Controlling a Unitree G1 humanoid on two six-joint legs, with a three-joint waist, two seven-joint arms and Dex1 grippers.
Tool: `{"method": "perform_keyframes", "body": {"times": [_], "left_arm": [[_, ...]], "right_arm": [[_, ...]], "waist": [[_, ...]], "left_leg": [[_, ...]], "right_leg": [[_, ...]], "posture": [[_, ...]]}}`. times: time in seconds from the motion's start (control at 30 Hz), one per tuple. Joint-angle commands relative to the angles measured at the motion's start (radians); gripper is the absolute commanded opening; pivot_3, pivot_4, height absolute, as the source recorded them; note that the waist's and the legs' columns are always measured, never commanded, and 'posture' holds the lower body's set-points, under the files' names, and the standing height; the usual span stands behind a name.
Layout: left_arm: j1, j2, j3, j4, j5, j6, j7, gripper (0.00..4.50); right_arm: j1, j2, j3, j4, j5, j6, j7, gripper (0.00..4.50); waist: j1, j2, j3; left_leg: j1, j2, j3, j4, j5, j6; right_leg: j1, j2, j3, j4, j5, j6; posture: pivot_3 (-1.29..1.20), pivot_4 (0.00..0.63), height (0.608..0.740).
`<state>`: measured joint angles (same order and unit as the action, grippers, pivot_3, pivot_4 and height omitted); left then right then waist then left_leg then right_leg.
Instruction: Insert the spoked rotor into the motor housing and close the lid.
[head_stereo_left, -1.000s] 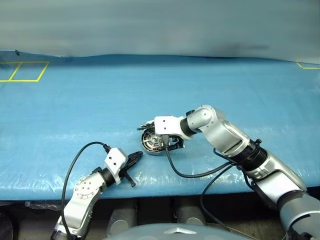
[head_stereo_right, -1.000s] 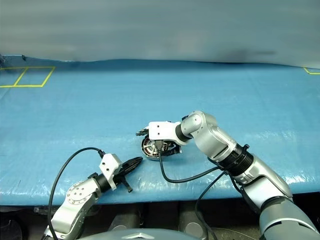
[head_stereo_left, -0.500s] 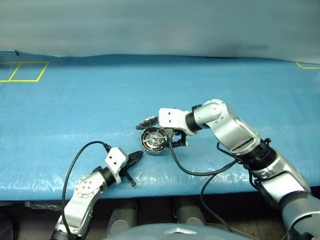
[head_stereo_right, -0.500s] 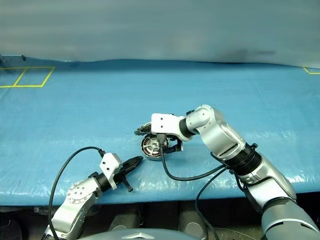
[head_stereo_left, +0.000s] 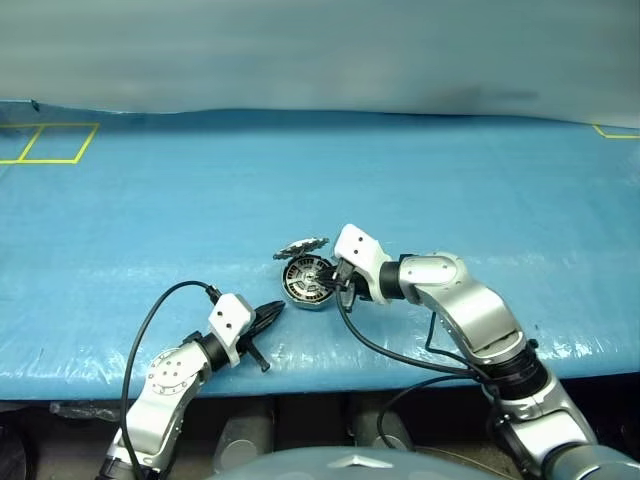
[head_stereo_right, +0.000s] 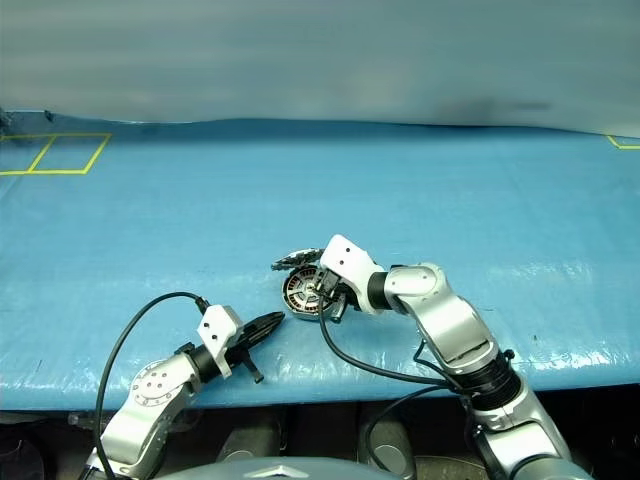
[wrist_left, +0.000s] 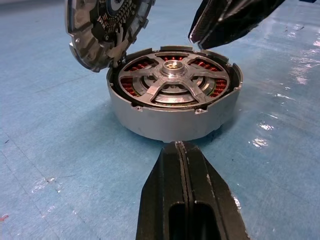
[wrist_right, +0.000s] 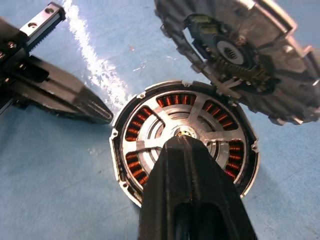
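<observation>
Rotor seated in motor housing (head_stereo_left: 306, 279); lid (head_stereo_left: 300, 246) propped at its 11 o'clock. Right gripper (head_stereo_left: 344, 283), pinched empty, sits farther away than left gripper (head_stereo_left: 272, 313), also pinched.

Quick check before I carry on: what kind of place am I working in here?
Probably a lab or test workbench, not a production line. A table under a blue plastic sheet carries yellow tape squares, and the only work on it is an opened motor housing with its lid leaning on the rim.

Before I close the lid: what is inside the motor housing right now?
The spoked rotor sits inside the motor housing, copper windings showing between its pale spokes. The lid leans tilted against the rim, not closed. What lies beneath the rotor is covered.
</observation>
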<state>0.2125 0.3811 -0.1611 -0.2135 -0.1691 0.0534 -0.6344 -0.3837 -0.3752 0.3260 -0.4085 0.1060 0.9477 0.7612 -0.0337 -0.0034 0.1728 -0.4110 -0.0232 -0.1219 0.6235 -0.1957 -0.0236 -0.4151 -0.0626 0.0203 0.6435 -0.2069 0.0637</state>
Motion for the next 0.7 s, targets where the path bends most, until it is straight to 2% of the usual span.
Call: {"method": "perform_keyframes", "body": {"times": [0.03, 0.3, 0.7], "left_arm": [[0.003, 0.004, 0.028, -0.029, -0.015, -0.015, 0.006, 0.0], [0.019, -0.001, 0.055, -0.035, 0.003, -0.032, 0.038, 0.0], [-0.019, -0.013, 0.116, -0.058, -0.021, -0.006, 0.101, 0.0]], "right_arm": [[0.014, 0.063, -0.034, -0.025, 0.017, -0.013, -0.091, 0.04], [0.059, 0.156, -0.034, -0.007, 0.048, -0.023, -0.183, 0.04], [0.097, 0.147, 0.01, 0.032, 0.063, -0.042, -0.214, 0.04]], "waist": [[0.0, 0.0, 0.0], [-0.002, 0.0, 0.0], [-0.003, 0.0, 0.0]], "left_leg": [[0.0, 0.0, 0.0, 0.0, 0.0, 0.0], [0.0, 0.0, 0.0, 0.0, 0.0, 0.0], [0.0, 0.0, 0.0, 0.0, 0.0, 0.0]], "right_leg": [[0.0, 0.0, 0.0, 0.0, 0.0, 0.0], [0.0, 0.0, 0.0, 0.0, 0.0, 0.0], [0.0, 0.0, 0.0, 0.0, 0.0, 0.0]], "posture": [[0.0, 0.15, 0.74], [0.0, 0.15, 0.74], [0.0, 0.15, 0.74]]}}
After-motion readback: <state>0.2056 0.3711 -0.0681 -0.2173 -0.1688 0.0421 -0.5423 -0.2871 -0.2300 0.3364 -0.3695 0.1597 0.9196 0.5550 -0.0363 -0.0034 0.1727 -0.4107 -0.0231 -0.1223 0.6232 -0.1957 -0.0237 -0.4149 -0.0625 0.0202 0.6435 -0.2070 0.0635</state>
